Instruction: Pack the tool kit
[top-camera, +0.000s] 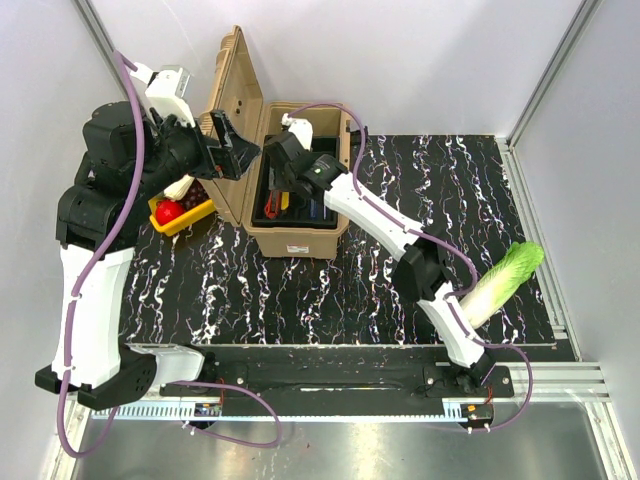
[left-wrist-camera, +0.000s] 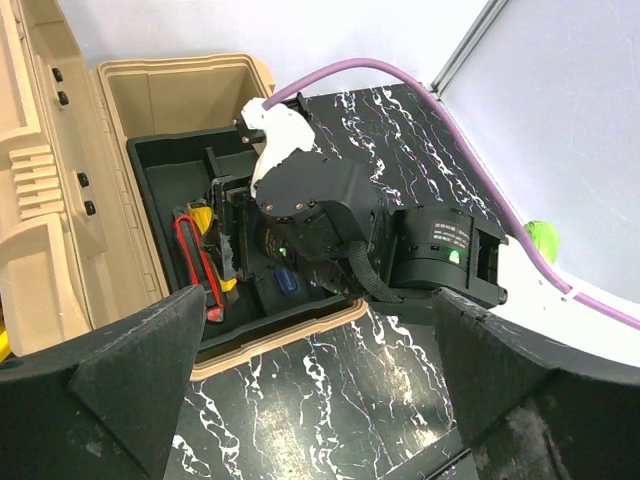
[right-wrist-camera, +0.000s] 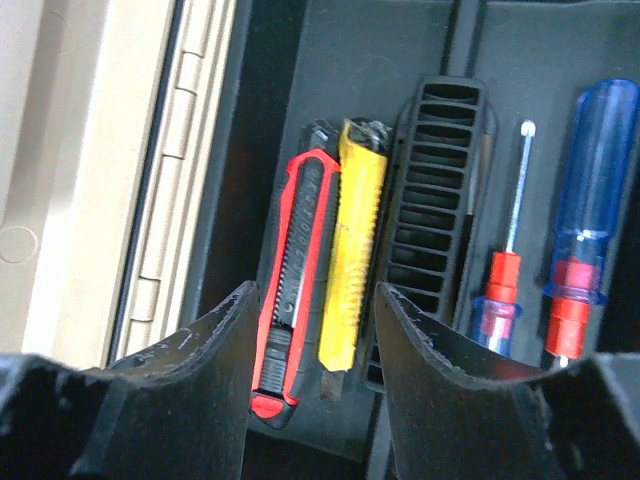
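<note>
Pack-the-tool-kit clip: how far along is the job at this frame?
Done: a red knife, a yellow knife and blue-handled screwdrivers lie in the black tray of the toolbox. In hand: nothing. The right gripper is open just above the knives, and the left gripper is open near the lid. Left: the lid stands open, so closing and latching remain.
</note>
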